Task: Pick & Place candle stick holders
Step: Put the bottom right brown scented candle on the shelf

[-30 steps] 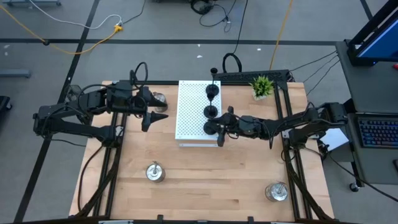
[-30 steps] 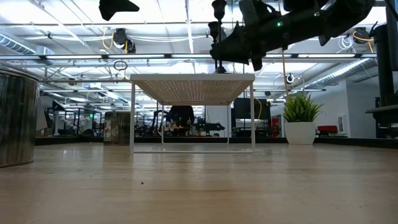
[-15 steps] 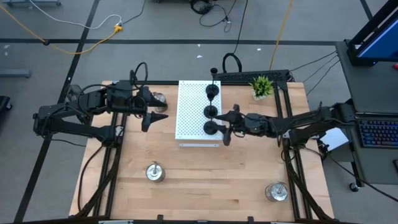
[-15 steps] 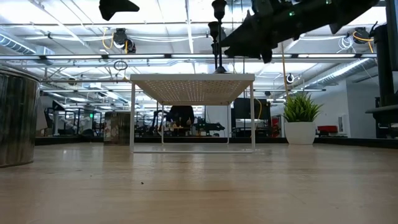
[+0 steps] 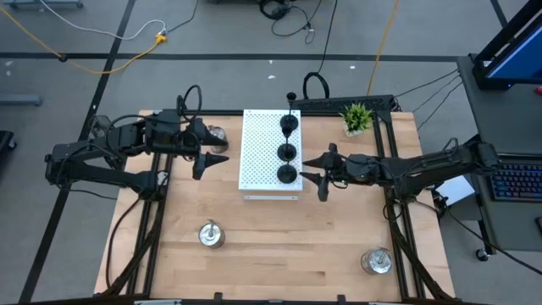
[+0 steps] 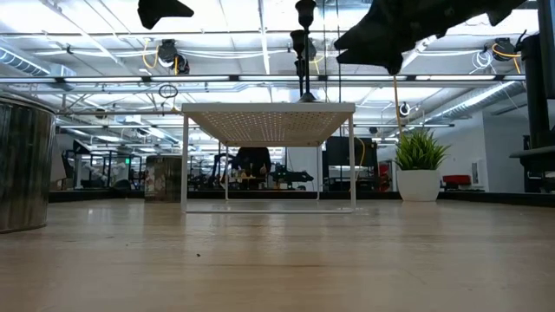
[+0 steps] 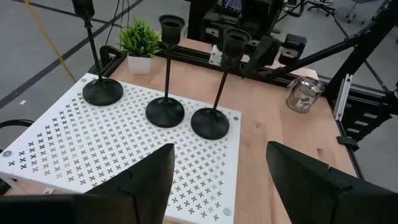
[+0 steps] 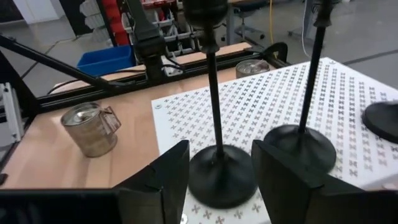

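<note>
Right pincer [image 5: 317,177] beside black holder [image 5: 288,174], open.

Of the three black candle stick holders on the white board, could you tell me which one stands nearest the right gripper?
The black holder at the row's end nearest the table's front; the right gripper, open, is just beside it.

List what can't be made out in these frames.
- Low view: bases of the black holders are hidden by the white board's top.
- Low view: silver holder cut off by the picture's left edge.
- Right wrist view: top of the nearest black holder is cut off.
- High view: silver holder near the left claw is partly covered by it.
</note>
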You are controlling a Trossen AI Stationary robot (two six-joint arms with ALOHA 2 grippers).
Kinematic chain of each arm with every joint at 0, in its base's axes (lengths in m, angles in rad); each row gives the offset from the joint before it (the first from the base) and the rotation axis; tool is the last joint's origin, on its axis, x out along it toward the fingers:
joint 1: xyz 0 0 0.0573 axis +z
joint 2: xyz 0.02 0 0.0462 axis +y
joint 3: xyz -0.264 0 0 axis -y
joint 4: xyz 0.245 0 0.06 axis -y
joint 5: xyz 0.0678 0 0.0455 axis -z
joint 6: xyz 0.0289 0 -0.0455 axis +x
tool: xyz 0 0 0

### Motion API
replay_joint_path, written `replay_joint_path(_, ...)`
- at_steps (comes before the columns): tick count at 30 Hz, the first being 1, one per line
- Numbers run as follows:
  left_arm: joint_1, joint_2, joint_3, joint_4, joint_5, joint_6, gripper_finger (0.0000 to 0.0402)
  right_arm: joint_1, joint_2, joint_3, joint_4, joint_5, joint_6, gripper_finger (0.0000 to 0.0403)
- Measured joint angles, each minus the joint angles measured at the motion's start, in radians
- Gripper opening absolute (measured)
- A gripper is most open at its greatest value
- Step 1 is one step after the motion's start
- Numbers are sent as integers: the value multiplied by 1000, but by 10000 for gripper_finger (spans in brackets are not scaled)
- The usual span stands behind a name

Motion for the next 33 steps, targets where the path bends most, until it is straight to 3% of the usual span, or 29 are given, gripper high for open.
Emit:
replay_joint_path(10,0,0,0,-13,0,8,257,17,-134,0,-191,-2,100,159)
replay_joint_path(14,0,0,0,-24,0,9,257,18,-195,0,-270,-50,165,146)
replay_joint_path(19,0,0,0,-24,-1,39,258,52,-259,0,-300,-61,192,105)
replay_joint_path(26,0,0,0,-22,-2,49,258,150,-296,0,-300,-51,192,8)
replay_joint_path(33,0,0,0,-13,-85,45,257,258,-287,0,-300,10,230,2)
